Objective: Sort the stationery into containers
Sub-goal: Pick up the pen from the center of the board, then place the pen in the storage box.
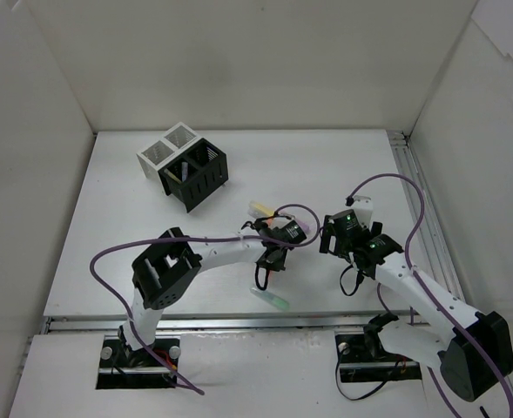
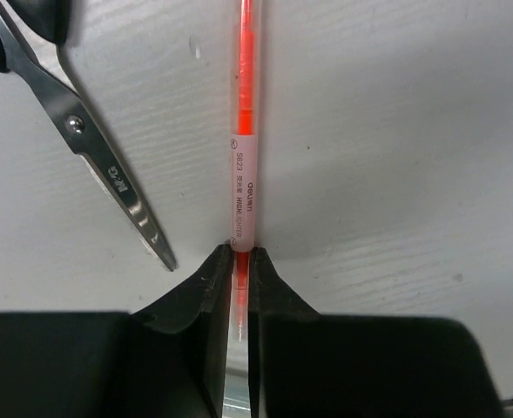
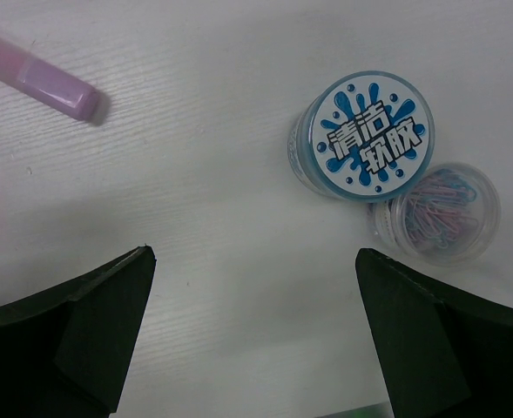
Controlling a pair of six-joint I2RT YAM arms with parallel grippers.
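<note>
Grasp step: left gripper (image 2: 240,266) pinched shut on one end of a slim orange highlighter (image 2: 245,192) lying on the table (image 2: 395,131), scissors (image 2: 108,165) just beside it; the right gripper (image 3: 252,257) gapes wide, empty. Next move likely calls for lifting it toward the far-left containers (image 1: 186,170)

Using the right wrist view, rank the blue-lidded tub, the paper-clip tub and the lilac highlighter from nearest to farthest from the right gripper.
1. Blue-lidded tub, ahead, slightly right.
2. Paper-clip tub, farther right, beside the first.
3. Lilac highlighter, far upper left.
</note>
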